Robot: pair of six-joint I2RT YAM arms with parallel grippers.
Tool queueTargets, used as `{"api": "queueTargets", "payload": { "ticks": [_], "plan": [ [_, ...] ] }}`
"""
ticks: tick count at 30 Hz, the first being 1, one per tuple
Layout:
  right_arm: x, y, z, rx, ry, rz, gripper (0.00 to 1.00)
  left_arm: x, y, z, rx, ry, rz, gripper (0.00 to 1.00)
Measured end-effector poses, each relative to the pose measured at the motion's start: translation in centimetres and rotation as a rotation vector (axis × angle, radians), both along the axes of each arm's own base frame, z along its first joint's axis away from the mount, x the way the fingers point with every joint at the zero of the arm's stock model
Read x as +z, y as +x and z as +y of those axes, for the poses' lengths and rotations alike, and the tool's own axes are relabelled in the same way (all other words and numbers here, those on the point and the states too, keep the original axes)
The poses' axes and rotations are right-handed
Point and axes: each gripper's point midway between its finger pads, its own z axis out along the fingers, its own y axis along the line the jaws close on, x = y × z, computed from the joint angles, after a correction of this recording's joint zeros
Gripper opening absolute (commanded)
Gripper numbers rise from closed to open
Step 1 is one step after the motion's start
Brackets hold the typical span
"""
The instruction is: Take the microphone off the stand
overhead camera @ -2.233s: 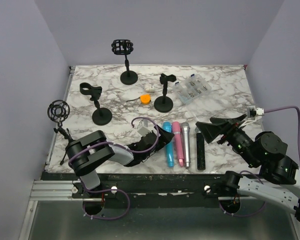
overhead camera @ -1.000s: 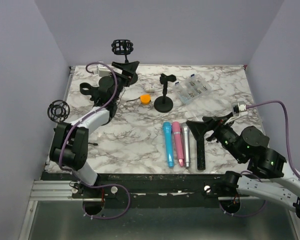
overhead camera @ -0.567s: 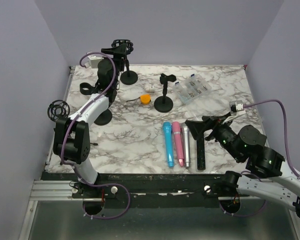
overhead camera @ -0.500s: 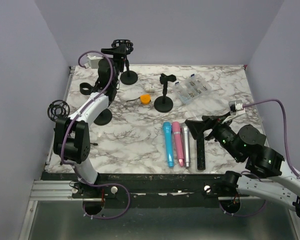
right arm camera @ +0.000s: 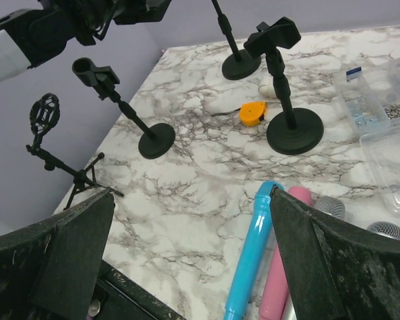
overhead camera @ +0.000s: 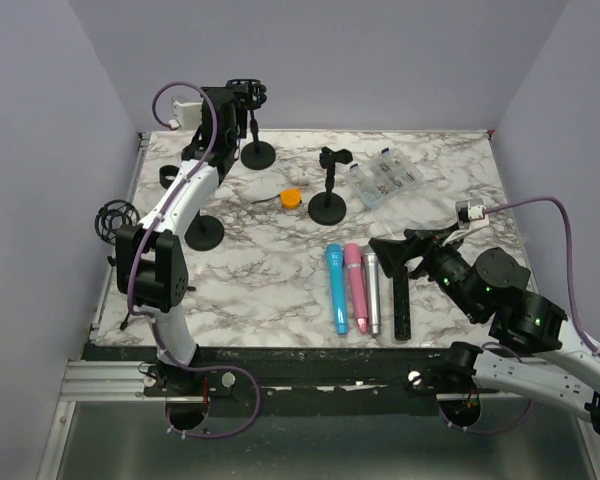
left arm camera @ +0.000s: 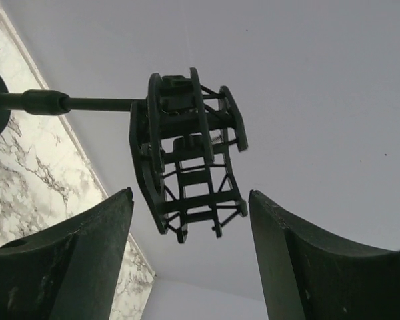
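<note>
Left wrist cam, L fingers [left arm camera: 77,263] spread wide, shock mount [left arm camera: 187,153] ahead, untouched

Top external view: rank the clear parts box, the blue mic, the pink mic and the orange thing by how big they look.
1. Clear parts box: widest footprint.
2. Blue microphone and pink microphone: they look alike, so no ranking between them.
3. Orange object: smallest.
</note>
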Motion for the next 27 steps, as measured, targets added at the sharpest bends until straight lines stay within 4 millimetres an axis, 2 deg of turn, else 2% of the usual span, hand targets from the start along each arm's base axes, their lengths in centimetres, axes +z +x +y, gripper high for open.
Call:
{"api": "queueTargets", "payload": {
  "ticks": [2, 9, 13, 16, 22, 27],
  "plan": [
    [0.0, 0.0, 0.0, 0.000, -0.003, -0.001, 1.00, -0.4, 0.9, 0.0, 0.009, -0.028, 0.030, 0.63],
    [0.4, -0.1, -0.3, -0.002, 0.010, -0.009, 1.00, -3.1, 2.7, 0.0, 0.036, -0.098, 0.140, 0.31],
    [0.7, -0.2, -0.6, -0.005, 0.019, -0.015, 1.00, -3.7, 3.7, 0.1, 0.040, -0.104, 0.157, 0.10],
    [1.0, -0.2, -0.6, -0.006, 0.026, -0.018, 1.00, -3.8, 3.8, 0.3, 0.037, -0.092, 0.162, 0.01],
    [1.2, -0.3, -0.6, -0.006, 0.030, -0.020, 1.00, -4.0, 3.6, 0.3, 0.002, -0.022, 0.162, 0.00],
    [1.1, -0.2, -0.5, -0.006, 0.027, -0.018, 1.00, -3.3, 1.9, -0.1, -0.061, 0.064, 0.159, 0.00]
  ]
}}
